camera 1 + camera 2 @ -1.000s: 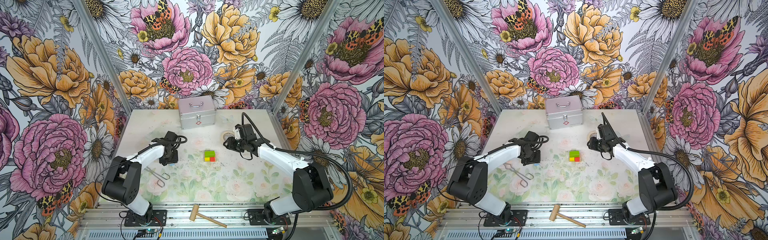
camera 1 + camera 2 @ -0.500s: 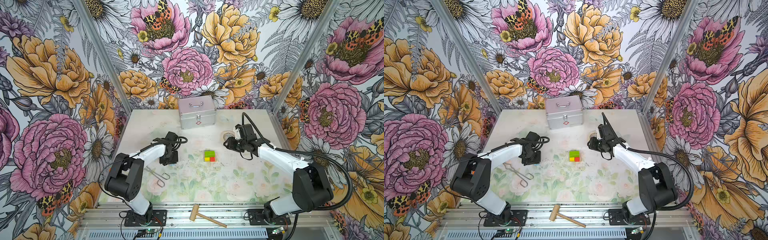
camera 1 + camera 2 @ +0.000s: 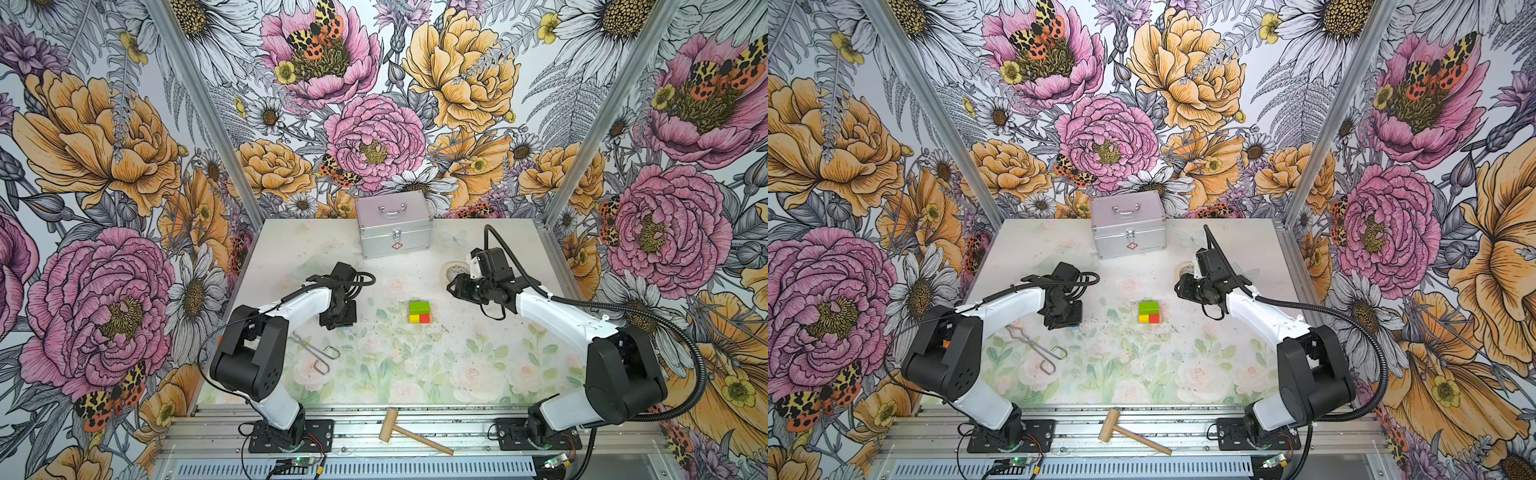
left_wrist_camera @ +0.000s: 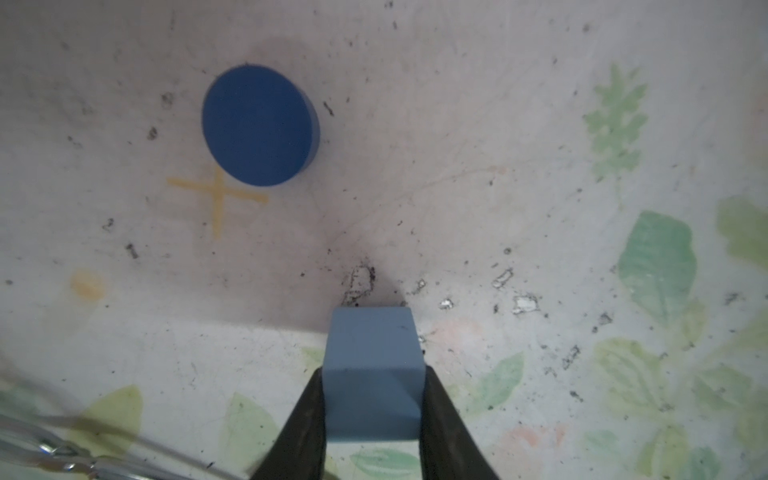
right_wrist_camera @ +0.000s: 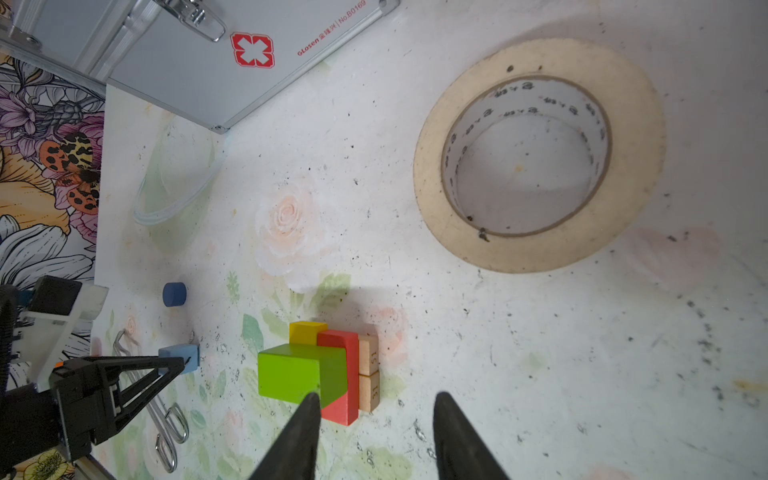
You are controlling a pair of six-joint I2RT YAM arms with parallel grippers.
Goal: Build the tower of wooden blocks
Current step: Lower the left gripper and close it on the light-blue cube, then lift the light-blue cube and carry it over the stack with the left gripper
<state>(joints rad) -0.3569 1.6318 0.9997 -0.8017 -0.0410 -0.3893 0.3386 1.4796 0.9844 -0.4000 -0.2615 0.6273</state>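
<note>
The left gripper (image 4: 373, 376) is clasping the light blue wooden cube (image 4: 370, 340); the right gripper (image 5: 377, 397) is hovering half-open, empty.

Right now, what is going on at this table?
The left gripper is closed on the light blue cube, which sits on the table. The tower stands in the middle with the green bar on top. The right gripper hangs open and empty nearby. The dark blue cylinder lies on the table.
</note>
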